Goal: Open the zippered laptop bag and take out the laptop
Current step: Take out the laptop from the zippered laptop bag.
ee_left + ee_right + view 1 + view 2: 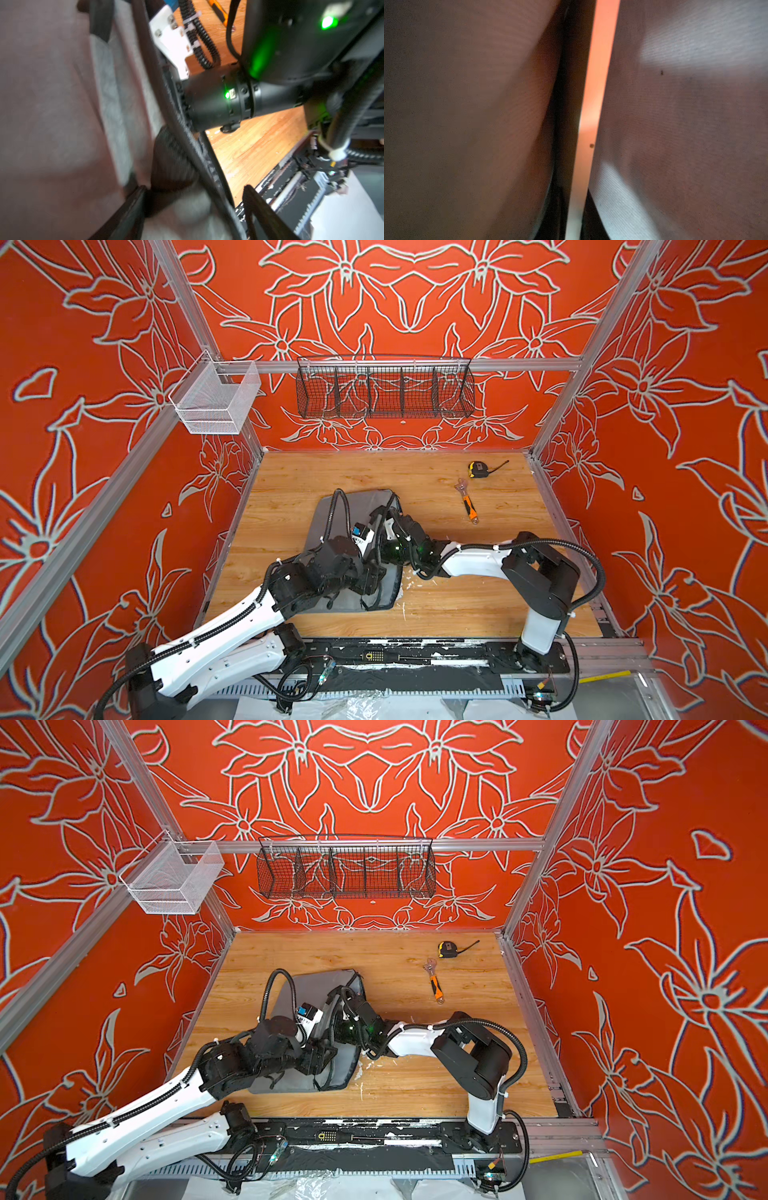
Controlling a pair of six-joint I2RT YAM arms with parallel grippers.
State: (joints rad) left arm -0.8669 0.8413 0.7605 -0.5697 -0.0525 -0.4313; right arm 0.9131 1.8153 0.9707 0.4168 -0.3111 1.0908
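A wooden tabletop [457,597] fills the floor of a cell walled in red floral cloth. Nearest you, your left gripper [195,187] hangs over the near right corner of the grey laptop bag [365,506]. Its two dark fingers [128,209] stand spread, and the bag's black zipper rim [176,124] runs between them without being pinched.

A little farther in, your right gripper [380,518] reaches into the bag through its unzipped right side, where the top panel gapes. The dark tips of its fingers show in the right wrist view, a little apart, with the laptop's edge between them.

Here is what could go wrong, as a judgement. With the left fingers loose, nothing pins the bag, so a pull from the right arm may drag bag and laptop across the wood together. The top panel may sag onto the right wrist and snag it. A shallow hold on a thin, smooth edge could slip.

The laptop [588,124] is inside the bag. Only a thin, pale metal strip of it shows in the right wrist view, between two walls of grey cloth and between the tips of the right fingers. Whether they touch it cannot be told. The left fingers are outside the bag, over cloth.

Farther right lie an orange-handled wrench [467,502] and a yellow tape measure [478,468]. A black wire basket [384,391] and a white mesh basket [216,400] hang on rails beyond the table.
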